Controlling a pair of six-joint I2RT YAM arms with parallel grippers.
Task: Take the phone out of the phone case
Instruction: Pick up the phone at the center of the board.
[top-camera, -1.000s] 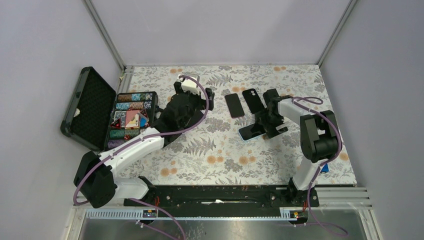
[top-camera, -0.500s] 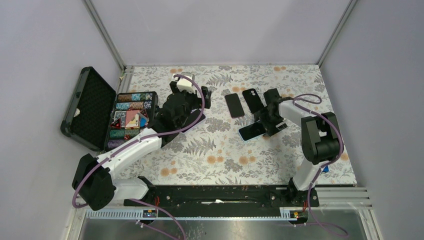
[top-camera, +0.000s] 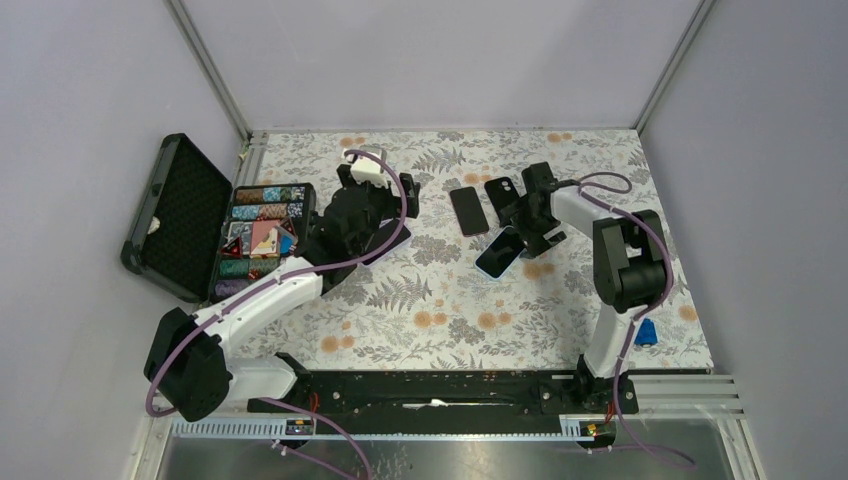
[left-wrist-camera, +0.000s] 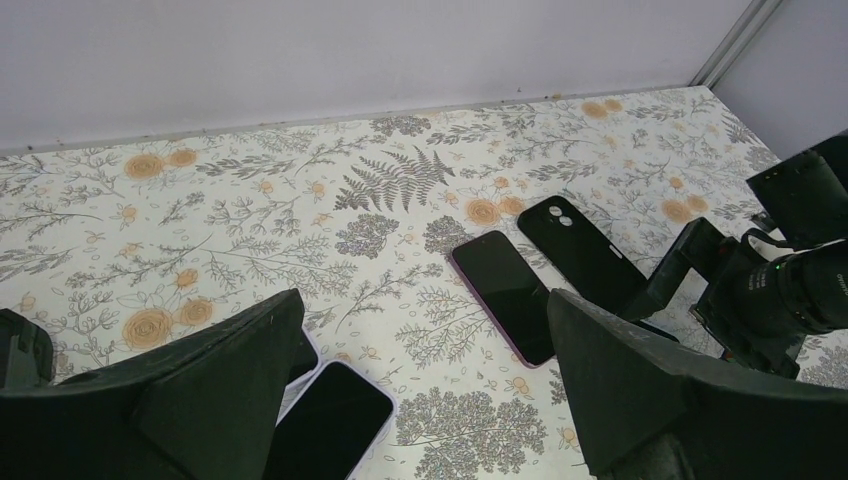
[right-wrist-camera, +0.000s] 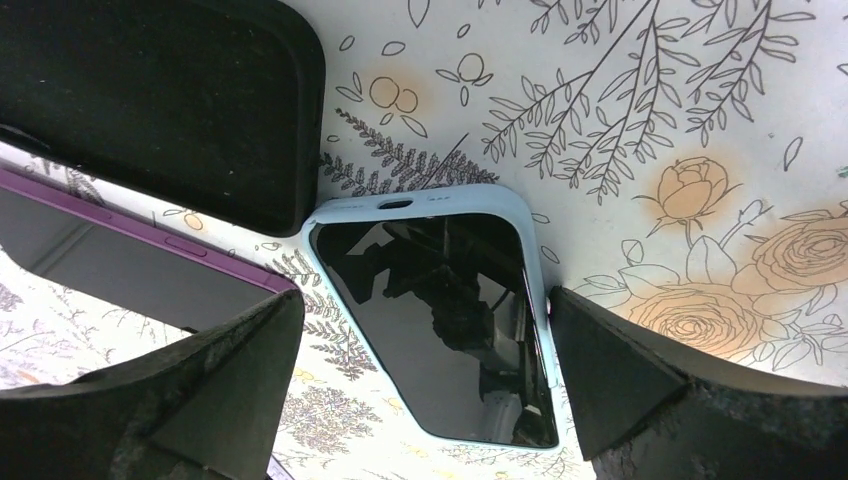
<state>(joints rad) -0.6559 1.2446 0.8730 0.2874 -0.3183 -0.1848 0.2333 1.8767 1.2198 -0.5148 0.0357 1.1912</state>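
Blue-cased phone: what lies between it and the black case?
Only bare floral tablecloth, a narrow strip, between black case and blue-cased phone; right wrist view.

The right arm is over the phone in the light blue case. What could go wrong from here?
The open right fingers straddle the blue-cased phone, but the purple phone and black case lie very close beside it; one finger might nudge them. The phone lies flat, so the fingers may slip off its thin edges.
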